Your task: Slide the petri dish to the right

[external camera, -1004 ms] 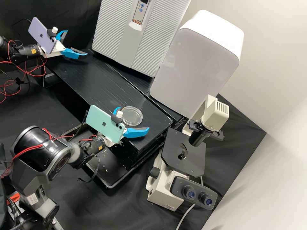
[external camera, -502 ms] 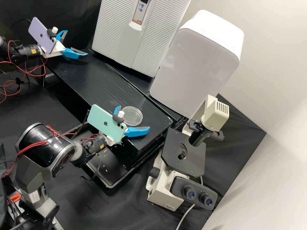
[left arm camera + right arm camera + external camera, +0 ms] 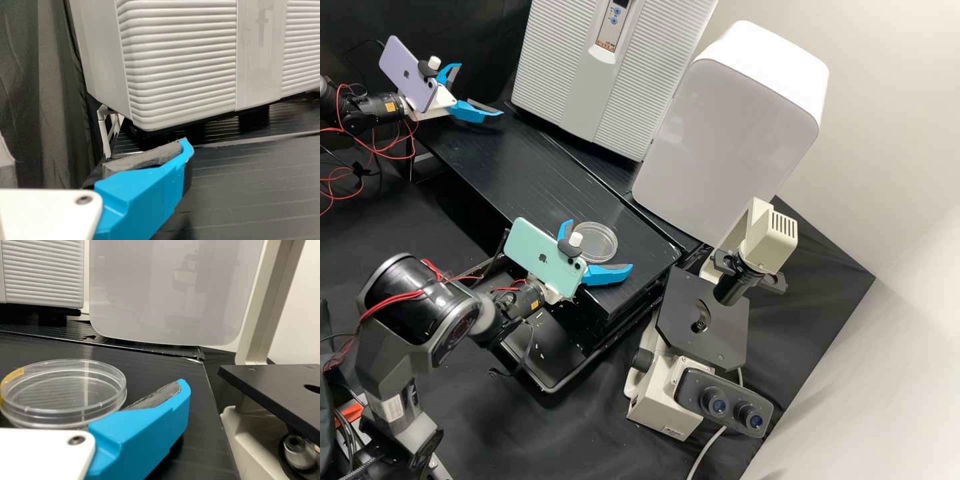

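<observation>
Right gripper [image 3: 597, 252], high view first: fingers well apart, straddling the petri dish [image 3: 595, 241], one blue finger on its far side next to the mint phone [image 3: 543, 257] clipped at the wrist, the other along its near side. Dish clear, round, flat on the raised black surface [image 3: 520, 173], close to that surface's right end, short of the edge. Past that edge and lower down, a microscope [image 3: 660, 400] with a black stage [image 3: 703, 320]; behind the dish, a tall white hood [image 3: 733, 127]. Left gripper [image 3: 480, 90] at the far left end of the same surface, fingers likewise apart, a lilac phone [image 3: 407, 63] at its wrist, a ribbed white cabinet [image 3: 613, 67] just beyond.

Left wrist view: one blue finger [image 3: 145, 185] with a grey pad, low over the black slatted surface [image 3: 250, 190], pointing toward the foot of the ribbed white cabinet [image 3: 175, 60].

Right wrist view: petri dish [image 3: 62, 390] with a small yellow mark [image 3: 11, 376] on its rim, just beside the grey pad of the blue finger [image 3: 150, 425]; cannot tell whether touching. Farther on, the white hood [image 3: 170, 290], and off the surface's end the microscope's black stage [image 3: 270, 385]
</observation>
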